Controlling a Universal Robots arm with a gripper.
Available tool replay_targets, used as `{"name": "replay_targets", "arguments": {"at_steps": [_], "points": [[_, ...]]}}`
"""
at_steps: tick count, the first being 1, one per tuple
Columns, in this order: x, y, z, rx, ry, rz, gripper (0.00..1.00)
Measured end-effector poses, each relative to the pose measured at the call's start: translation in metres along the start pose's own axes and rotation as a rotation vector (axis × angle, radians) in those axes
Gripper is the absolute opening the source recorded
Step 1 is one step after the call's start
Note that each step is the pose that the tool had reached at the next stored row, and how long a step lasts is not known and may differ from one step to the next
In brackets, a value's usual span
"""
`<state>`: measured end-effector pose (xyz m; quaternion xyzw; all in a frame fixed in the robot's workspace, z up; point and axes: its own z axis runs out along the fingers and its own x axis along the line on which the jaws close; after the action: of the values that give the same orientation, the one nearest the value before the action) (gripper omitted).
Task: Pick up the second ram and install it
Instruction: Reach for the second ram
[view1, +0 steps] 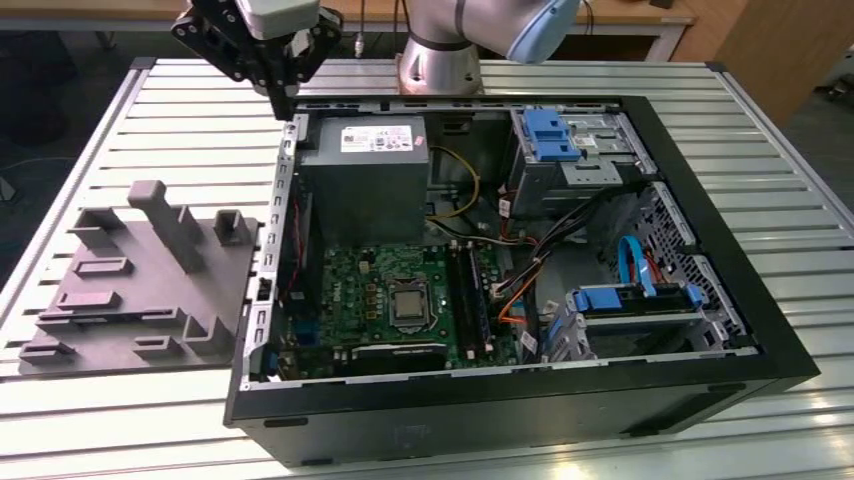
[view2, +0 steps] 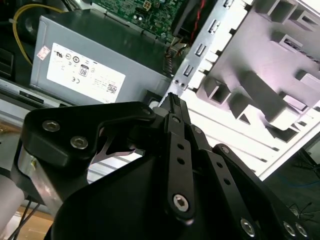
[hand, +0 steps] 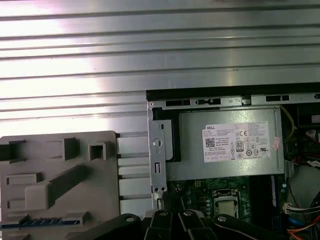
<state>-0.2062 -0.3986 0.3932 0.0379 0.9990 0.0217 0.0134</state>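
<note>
Closed and empty, the gripper (view2: 170, 102) hovers. Pickup looks pending: the second ram (hand: 42, 221), lower left in the first wrist view, needs opened jaws.

arm (view1: 441, 45): silver, pale-blue cap | hand (view2: 172, 98): black linkage, silver screws

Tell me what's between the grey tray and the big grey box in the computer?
In the first wrist view, a strip of slatted table and the case's metal side wall lie between the grey tray and the power supply.
</note>
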Motion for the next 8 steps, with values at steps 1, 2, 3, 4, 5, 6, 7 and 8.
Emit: {"name": "replay_targets", "arguments": {"at_steps": [1,2,3,4,5,6,7,8], "points": [[0.0024,-0.0001,-0.0001,0.0000,0.0000,0.000,0.10],[0.0047,-0.0001,-0.0001,0.0000,0.0000,0.000,0.10],[0.0070,0.0000,-0.0001,0.0000,0.0000,0.000,0.10],[0.0094,0.0001,-0.0001,0.0000,0.0000,0.000,0.10],[0.0116,0.0002,-0.0002,0.0000,-0.0001,0.000,0.10],[0.0140,0.0004,-0.0002,0.0000,0.0000,0.000,0.10],[0.0163,0.0007,-0.0002,0.0000,0.0000,0.000,0.10],[0.0187,0.0009,-0.0003,0.0000,-0.0001,0.000,0.10]]}}
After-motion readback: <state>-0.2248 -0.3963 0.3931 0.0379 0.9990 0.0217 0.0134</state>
